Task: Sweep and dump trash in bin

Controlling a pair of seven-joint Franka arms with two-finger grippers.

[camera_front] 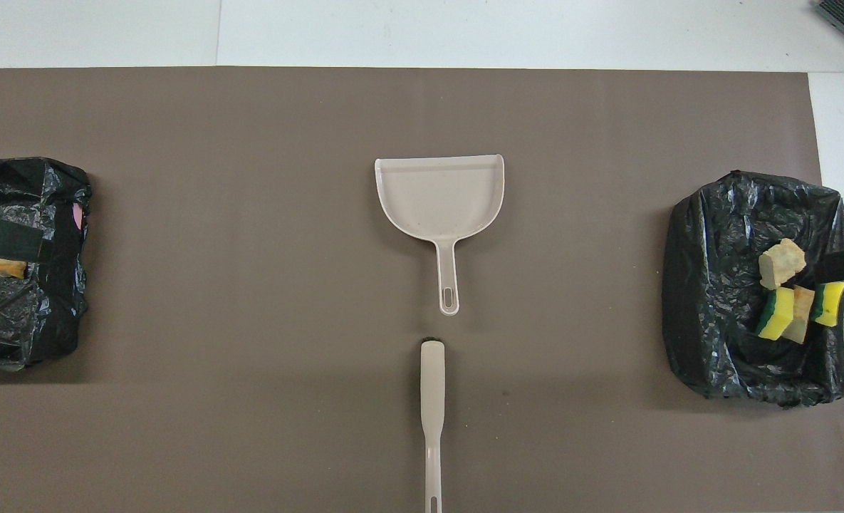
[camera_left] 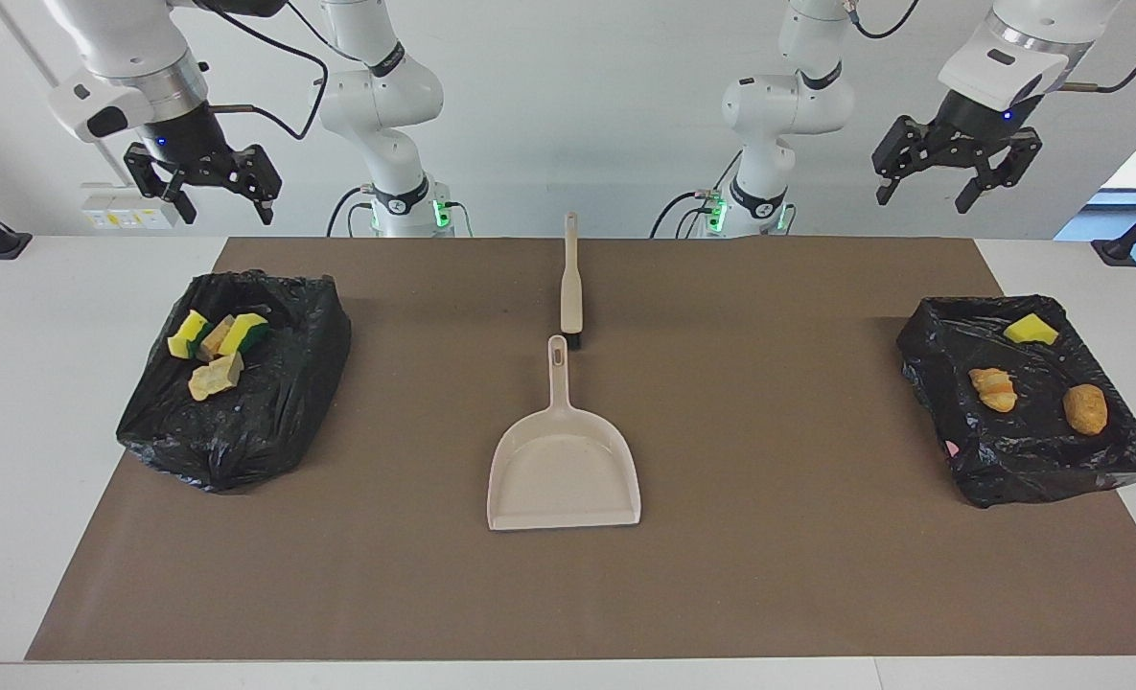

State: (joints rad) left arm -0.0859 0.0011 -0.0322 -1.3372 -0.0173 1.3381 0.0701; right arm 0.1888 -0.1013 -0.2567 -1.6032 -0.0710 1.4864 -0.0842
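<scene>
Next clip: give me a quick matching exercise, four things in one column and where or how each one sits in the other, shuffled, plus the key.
1. dustpan
2. brush
3. brown nugget
4. left gripper

A. in the bin at the left arm's end
B. raised, fingers open, holding nothing
C. empty, mid-mat, handle toward the robots
D. lying on the mat between the dustpan and the robots

Pairs: 1-C, 2-D, 3-A, 4-B
</scene>
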